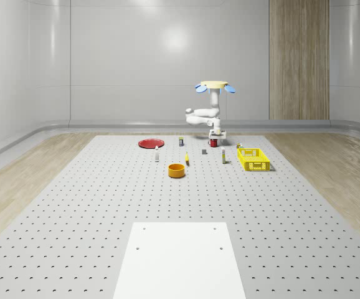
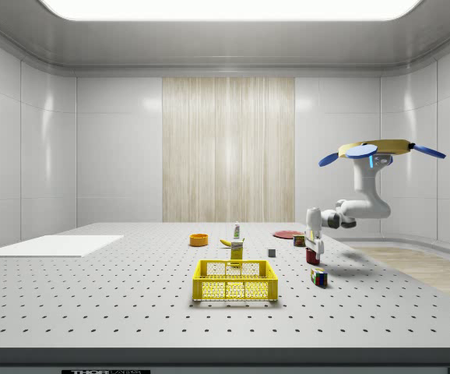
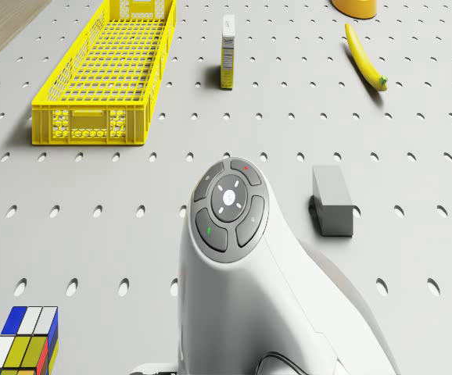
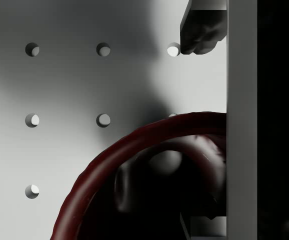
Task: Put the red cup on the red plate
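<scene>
Drone [image 1: 214,86] hovers above the far part of the perforated desk [image 1: 105,205], its white arm folded down so that the tool [image 1: 215,138] sits directly over the red cup [image 1: 213,142]. In the side view the tool [image 2: 313,248] is at the cup [image 2: 312,255], which appears at or just above the desk surface; contact with the desk cannot be confirmed. In the wrist view the cup's dark red rim [image 4: 134,140] curves close below the camera, with one fingertip [image 4: 199,30] outside the rim; whether the tool is clamped on the cup or merely set around it cannot be told.

Red plate [image 1: 150,143] lies flat on the desk, well apart from the cup, toward the whole-scene view's left. Between them stands a small box [image 1: 181,141]. Nearer the camera in that view are a white bottle [image 1: 157,154], an orange bowl [image 1: 177,170], a banana [image 1: 187,159] and a yellow basket [image 1: 253,159]. In the drone view a grey block [image 3: 333,200] lies beside the arm's wrist [image 3: 227,205], a carton [image 3: 228,52] stands near the basket, and a colour cube [image 3: 24,340] rests apart on the desk.
</scene>
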Controlling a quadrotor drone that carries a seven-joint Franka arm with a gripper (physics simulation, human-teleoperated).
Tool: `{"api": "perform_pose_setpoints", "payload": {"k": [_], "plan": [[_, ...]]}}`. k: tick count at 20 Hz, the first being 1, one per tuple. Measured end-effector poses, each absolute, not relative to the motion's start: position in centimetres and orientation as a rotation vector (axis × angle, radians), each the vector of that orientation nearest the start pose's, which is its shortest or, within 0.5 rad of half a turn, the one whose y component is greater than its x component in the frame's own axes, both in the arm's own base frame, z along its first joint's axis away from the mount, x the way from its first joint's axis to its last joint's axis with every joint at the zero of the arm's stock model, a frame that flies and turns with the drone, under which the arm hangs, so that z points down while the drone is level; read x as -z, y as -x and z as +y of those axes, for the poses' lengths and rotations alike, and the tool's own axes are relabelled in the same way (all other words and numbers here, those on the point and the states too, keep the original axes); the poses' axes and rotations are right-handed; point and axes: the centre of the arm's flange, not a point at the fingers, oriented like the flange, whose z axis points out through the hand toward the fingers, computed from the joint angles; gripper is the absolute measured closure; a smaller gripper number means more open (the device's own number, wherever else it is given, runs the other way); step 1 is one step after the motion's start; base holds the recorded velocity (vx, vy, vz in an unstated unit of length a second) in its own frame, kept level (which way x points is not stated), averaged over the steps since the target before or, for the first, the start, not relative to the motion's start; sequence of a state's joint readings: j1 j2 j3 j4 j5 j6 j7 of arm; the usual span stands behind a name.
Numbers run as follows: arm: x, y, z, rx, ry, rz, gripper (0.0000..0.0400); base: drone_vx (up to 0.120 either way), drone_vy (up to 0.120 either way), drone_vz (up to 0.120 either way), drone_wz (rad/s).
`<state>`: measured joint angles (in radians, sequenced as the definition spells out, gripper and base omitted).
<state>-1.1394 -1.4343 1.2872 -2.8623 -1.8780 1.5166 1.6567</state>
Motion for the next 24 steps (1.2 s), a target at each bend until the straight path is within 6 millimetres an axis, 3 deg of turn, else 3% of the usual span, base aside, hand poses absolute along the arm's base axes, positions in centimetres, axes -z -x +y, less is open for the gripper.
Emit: {"api": "perform_pose_setpoints", "payload": {"k": [2,3,5,9,13,19,24], "plan": [[-51.0,-30.7,0.3,-0.785,-0.001,-0.002,0.0024,0.0,0.0,0.0,0.0],[-51.0,-30.7,0.3,-0.785,-0.001,-0.002,0.0085,0.0,0.0,0.0,0.0],[-51.0,-30.7,0.2,-0.785,-0.001,-0.002,0.0169,0.0,0.0,0.0,0.0],[-51.1,-30.7,0.2,-0.785,-0.001,-0.002,0.0252,0.0,0.0,0.0,0.0],[-51.1,-30.7,0.2,-0.785,-0.001,-0.002,0.0282,0.0,0.0,0.0,0.0],[-50.3,-30.7,0.2,-0.784,0.0,-0.002,0.0292,0.0,0.0,0.0,0.0],[-48.7,-30.7,0.2,-0.785,-0.001,-0.002,0.0298,0.0,-0.04,0.104,0.0]]}}
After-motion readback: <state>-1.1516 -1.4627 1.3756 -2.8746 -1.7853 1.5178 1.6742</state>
